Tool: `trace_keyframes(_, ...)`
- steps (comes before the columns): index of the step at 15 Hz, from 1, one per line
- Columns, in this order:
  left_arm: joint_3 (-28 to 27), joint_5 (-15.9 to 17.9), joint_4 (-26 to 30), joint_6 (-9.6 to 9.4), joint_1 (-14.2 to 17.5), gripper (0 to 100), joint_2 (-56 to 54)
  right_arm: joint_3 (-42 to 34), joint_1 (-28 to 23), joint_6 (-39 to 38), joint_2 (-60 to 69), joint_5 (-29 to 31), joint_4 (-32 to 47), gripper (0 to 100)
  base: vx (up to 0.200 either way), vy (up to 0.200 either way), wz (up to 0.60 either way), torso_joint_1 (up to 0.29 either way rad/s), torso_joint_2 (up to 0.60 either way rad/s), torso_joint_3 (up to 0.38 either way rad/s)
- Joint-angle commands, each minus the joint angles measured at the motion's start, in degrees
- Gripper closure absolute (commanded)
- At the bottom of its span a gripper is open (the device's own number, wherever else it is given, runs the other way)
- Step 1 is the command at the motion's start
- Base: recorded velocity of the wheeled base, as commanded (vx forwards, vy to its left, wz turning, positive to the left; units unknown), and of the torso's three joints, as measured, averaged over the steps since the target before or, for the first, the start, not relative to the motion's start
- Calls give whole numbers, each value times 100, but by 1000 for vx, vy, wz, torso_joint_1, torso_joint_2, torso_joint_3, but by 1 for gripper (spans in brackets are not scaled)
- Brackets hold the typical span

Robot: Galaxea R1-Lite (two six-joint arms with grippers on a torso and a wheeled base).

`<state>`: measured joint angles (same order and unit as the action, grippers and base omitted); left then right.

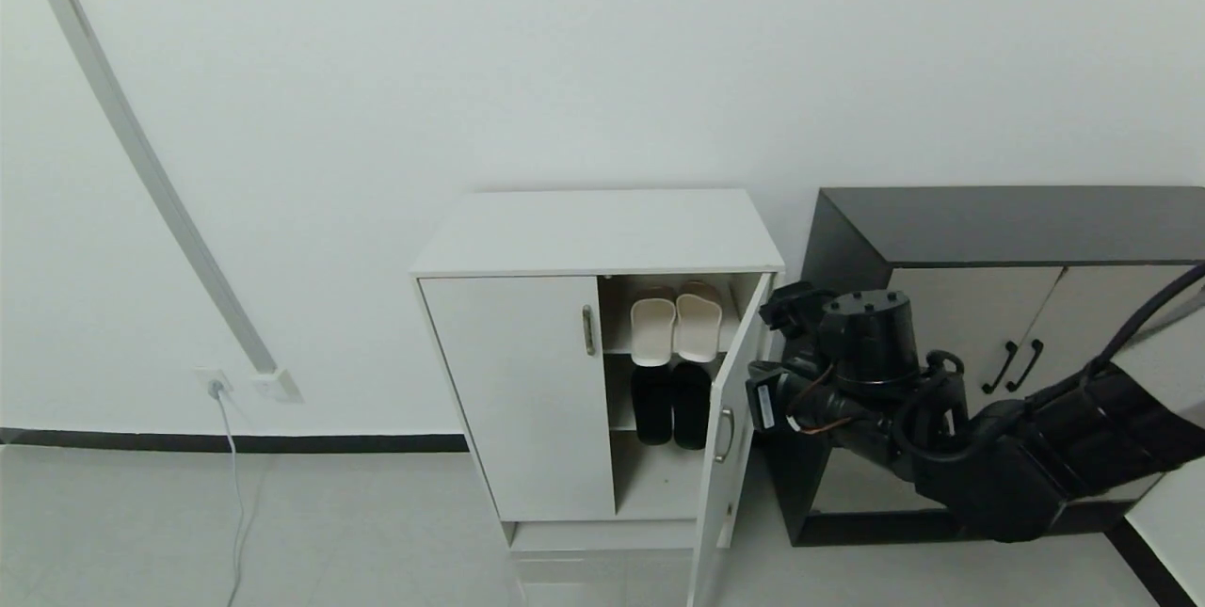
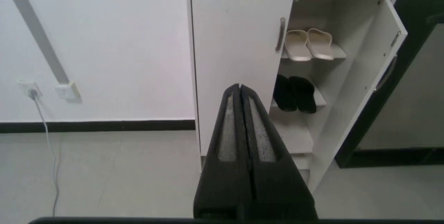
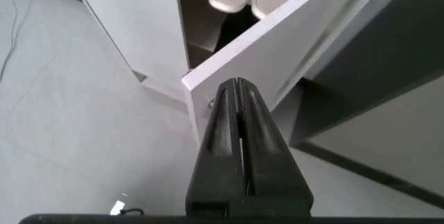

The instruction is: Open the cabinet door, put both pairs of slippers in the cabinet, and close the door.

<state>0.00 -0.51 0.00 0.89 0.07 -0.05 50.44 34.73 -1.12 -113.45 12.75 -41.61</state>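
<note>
The right gripper has its fingers pressed together with nothing between them. Its tip sits right at the outer face of the open cabinet door, close to the free edge; whether it actually touches the panel I cannot tell. Beyond the door from that tip, inside the cabinet, the white slippers lie high up and the black slippers directly below them. Both pairs are in, so the step in hand looks to be the closing. On the arm's own side of the door a dark cabinet stands just beside it. The left gripper, likewise closed and empty, hangs well back from the cabinet front, facing the shut left-hand door.

To close it well, keep the fingers together and push on the outer face near the free edge, far from the hinge, where the least force is needed. Follow the door's arc so the tip neither slips off the edge nor snags the handle — and press on until the panel lies flush with its neighbour.
</note>
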Motion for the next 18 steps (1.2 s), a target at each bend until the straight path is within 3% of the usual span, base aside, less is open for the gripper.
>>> trace_keyframes(1, 0, -2, 0, 8, 1, 100, 5, -342, -1, -2, 244, 8, -5, 100, 200, 0, 0, 7, 2, 2)
trace_keyframes(4, 0, -2, 0, 16, 1, 100, 5, -536, 7, -2, 139, 8, 3, 100, 0, 0, 0, 0, 0, 0)
trace_keyframes(8, 0, -2, 0, 16, 1, 100, 5, -123, 7, -2, -345, 8, 3, 100, 0, 0, 0, 0, 0, 0)
trace_keyframes(18, 0, -2, 0, 16, 1, 100, 5, 1793, 7, -301, -1778, -27, -164, 100, 0, 0, 0, 0, 0, 0)
